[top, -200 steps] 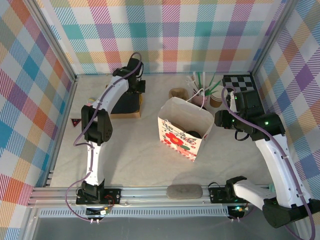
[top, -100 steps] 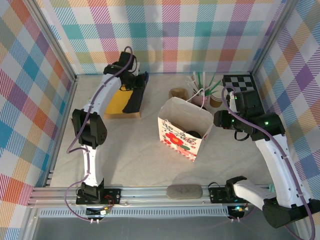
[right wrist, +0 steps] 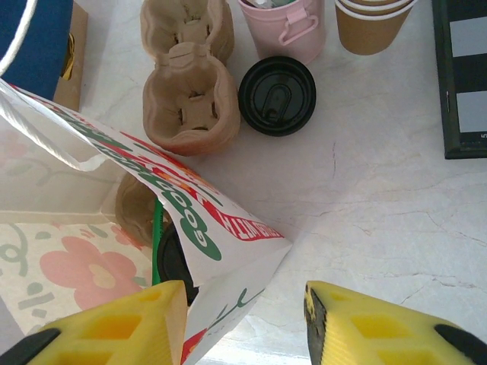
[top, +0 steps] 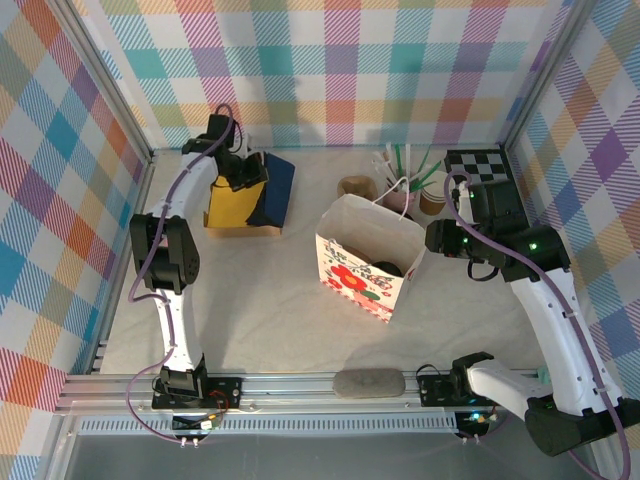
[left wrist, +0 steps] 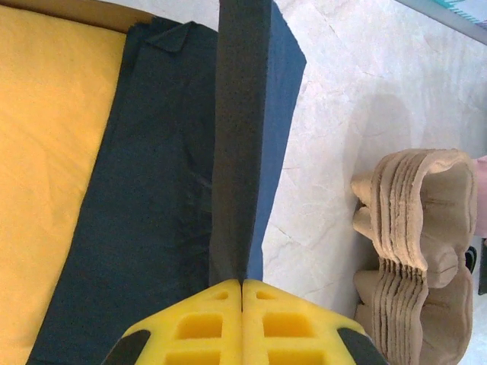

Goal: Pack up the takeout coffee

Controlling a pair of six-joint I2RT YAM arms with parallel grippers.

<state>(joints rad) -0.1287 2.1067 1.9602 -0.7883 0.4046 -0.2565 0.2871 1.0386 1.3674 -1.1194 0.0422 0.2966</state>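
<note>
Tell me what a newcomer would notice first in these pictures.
The white paper bag printed with red flowers stands open mid-table. At far left, the left hand is shut on a dark blue paper sheet above yellow and blue sheets. The right hand hangs open at the bag's right rim.

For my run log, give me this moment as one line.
left gripper: shut on navy napkin | right gripper: open, at floral paper bag rim | black lid: outside bag, beside pulp cup carriers
</note>
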